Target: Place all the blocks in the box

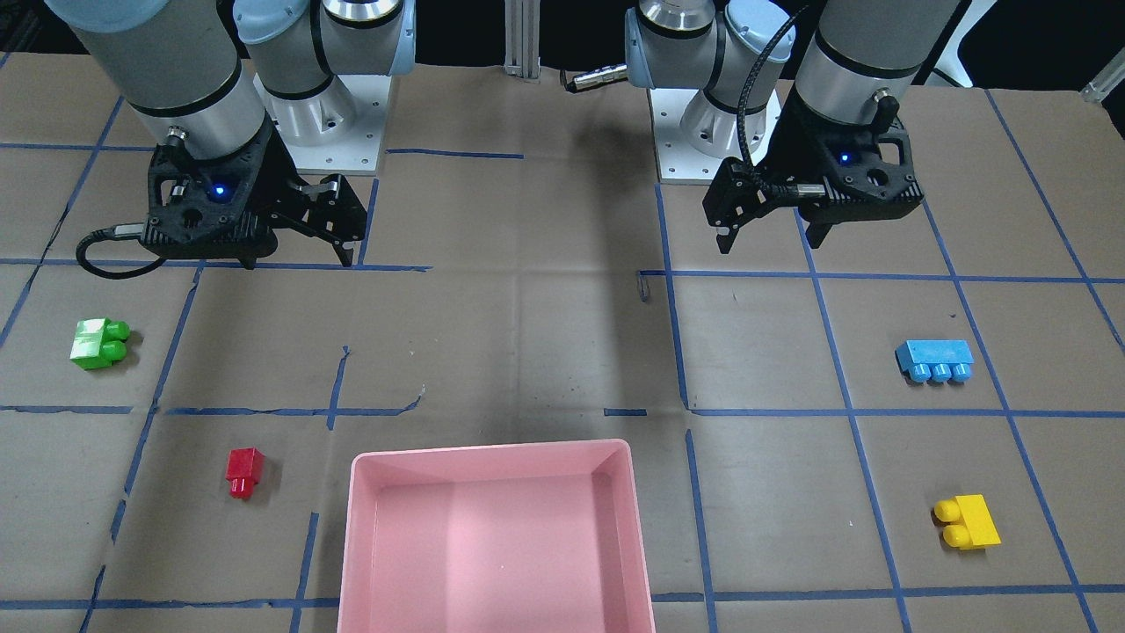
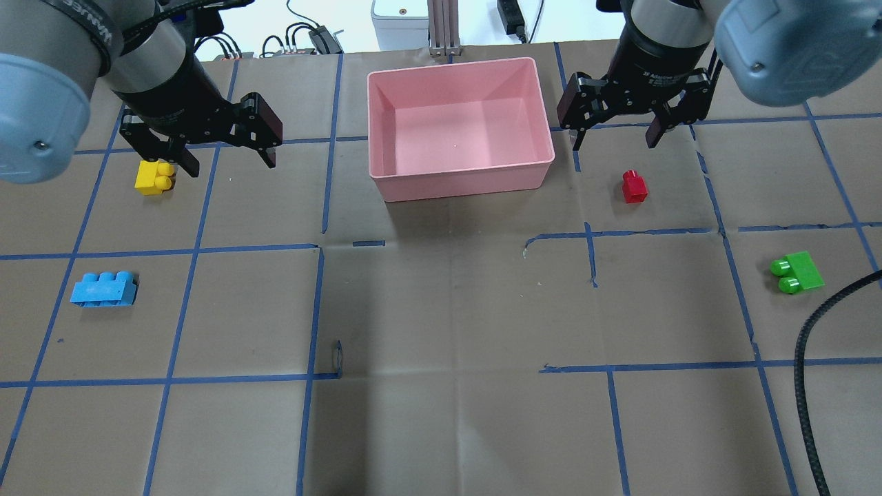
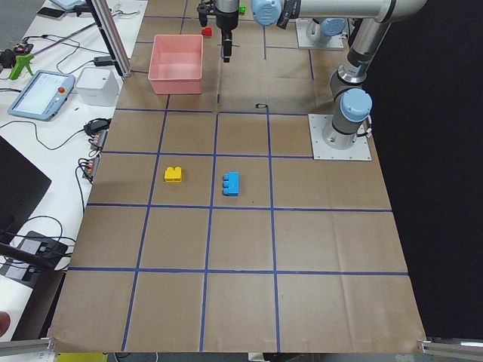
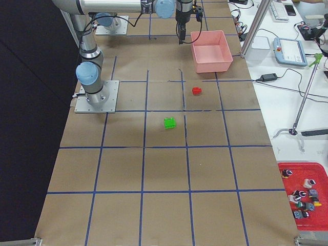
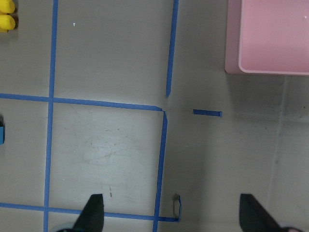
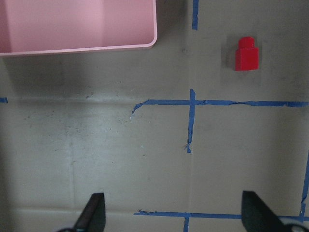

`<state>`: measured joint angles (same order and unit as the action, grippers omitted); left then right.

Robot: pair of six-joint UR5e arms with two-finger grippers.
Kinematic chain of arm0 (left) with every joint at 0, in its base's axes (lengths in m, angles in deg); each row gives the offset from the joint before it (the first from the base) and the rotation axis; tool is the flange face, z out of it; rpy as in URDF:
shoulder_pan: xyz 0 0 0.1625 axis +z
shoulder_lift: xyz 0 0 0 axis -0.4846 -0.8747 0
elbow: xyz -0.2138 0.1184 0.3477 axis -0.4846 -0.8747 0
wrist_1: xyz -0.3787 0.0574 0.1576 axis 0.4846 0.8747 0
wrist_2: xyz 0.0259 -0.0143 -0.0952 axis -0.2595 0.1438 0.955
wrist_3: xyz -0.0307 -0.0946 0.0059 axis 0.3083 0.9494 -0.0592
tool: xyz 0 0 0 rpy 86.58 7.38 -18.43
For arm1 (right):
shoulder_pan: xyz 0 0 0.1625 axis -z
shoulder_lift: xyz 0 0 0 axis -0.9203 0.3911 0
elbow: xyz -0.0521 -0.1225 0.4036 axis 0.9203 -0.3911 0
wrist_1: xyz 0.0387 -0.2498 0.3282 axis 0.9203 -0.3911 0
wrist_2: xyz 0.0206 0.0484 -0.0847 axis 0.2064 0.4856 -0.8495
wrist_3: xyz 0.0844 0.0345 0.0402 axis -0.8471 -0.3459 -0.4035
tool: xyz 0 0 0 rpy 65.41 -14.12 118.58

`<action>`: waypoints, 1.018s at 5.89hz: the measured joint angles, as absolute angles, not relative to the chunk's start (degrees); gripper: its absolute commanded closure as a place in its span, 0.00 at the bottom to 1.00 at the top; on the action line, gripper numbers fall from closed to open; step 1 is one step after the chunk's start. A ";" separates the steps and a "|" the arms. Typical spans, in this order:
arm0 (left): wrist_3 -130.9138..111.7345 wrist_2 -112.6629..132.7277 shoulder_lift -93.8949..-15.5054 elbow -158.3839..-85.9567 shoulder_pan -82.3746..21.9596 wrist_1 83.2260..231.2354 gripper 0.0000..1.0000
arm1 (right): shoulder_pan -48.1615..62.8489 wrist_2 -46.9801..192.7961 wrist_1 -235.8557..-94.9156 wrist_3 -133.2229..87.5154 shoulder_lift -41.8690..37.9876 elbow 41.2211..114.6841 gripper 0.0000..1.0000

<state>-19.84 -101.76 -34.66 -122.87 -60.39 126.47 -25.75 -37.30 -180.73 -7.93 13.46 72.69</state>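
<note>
The one-stud red block could squirt from an off-centre pinch (little to hold). Both arms hang high, pointing down, left tool and right tool spread wide, empty. The yellow block, blue block and green block lie scattered on the desk, none in the box

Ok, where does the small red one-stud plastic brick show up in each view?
Front-facing: small red one-stud plastic brick lower left, left of the large pink plastic tray.
Overhead: brick upper right, right of tray.
Exterior left: brick tiny at top edge.
Exterior right: brick upper centre, below tray.
Left wrist: not in it.
Right wrist: brick upper right.
Shared landmark: the tray.
</note>
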 measured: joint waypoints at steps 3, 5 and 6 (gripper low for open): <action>-19.84 -101.76 -34.53 -123.17 -60.40 126.39 0.02 | -25.75 -37.30 -180.95 -7.94 13.50 72.76 0.00; -19.93 -101.76 -34.20 -123.44 -60.20 126.31 0.02 | -25.75 -37.30 -181.18 -7.91 13.45 72.76 0.00; -20.40 -101.82 -33.95 -123.65 -59.81 126.30 0.02 | -25.75 -37.30 -181.42 -7.87 13.38 72.76 0.00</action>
